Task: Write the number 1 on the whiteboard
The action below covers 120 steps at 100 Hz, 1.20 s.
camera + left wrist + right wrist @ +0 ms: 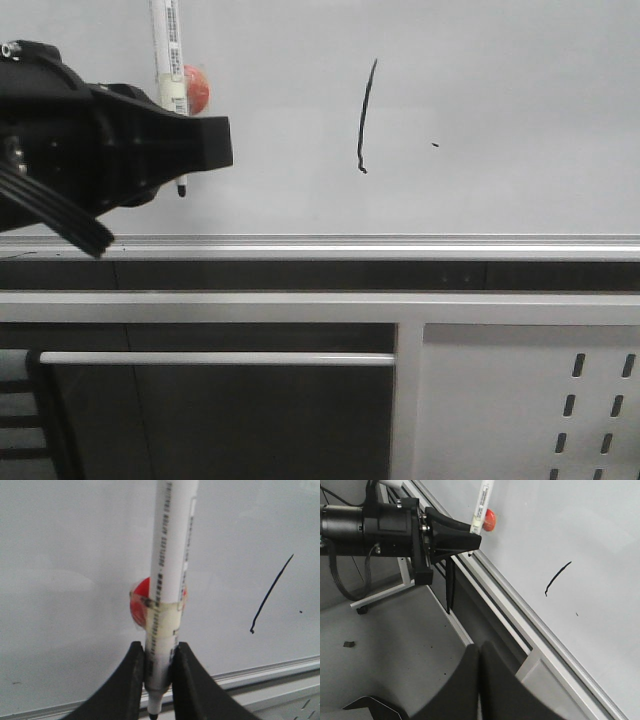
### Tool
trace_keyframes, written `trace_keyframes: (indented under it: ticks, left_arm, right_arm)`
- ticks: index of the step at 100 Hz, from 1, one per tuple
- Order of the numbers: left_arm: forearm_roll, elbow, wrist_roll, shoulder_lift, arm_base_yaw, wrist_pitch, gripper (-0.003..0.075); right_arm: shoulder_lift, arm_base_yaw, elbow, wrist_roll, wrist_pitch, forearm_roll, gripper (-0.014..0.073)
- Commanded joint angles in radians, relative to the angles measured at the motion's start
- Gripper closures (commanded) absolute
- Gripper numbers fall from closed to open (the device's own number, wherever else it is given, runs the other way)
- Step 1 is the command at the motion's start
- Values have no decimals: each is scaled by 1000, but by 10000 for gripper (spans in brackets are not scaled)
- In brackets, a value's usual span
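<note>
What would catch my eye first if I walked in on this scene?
Probably the thin black stroke drawn near the middle of the big whiteboard. Next, to its left, the black left gripper pinching a white marker, with a red disc right behind the marker.

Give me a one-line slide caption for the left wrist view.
Left gripper holds a white marker before the whiteboard, the drawn number 1 beside it.
</note>
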Motion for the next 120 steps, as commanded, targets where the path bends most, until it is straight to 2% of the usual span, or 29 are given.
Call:
trace_keyframes:
  ticks: [1, 24, 42, 53, 73, 120]
  left_arm:
    - [24, -21, -15, -2, -7, -96, 738]
    - [26, 49, -109, 34, -7, -251, 738]
    - [38, 101, -143, 78, -7, -297, 738]
    - [89, 114, -148, 122, -7, -416, 738]
    - [166, 107, -155, 175, -5, -414, 738]
    - [167, 83, -175, 170, -5, -415, 738]
  right_arm:
    - [-11, -5, -24, 0, -57, 9, 655]
    - [-11, -5, -24, 0, -57, 9, 655]
    - [-11, -5, -24, 0, -57, 9, 655]
    - [-11, -5, -24, 0, -57, 9, 655]
    - [-11, -5, -24, 0, -52, 9, 655]
    - [-11, -5, -24, 0, -39, 9, 655]
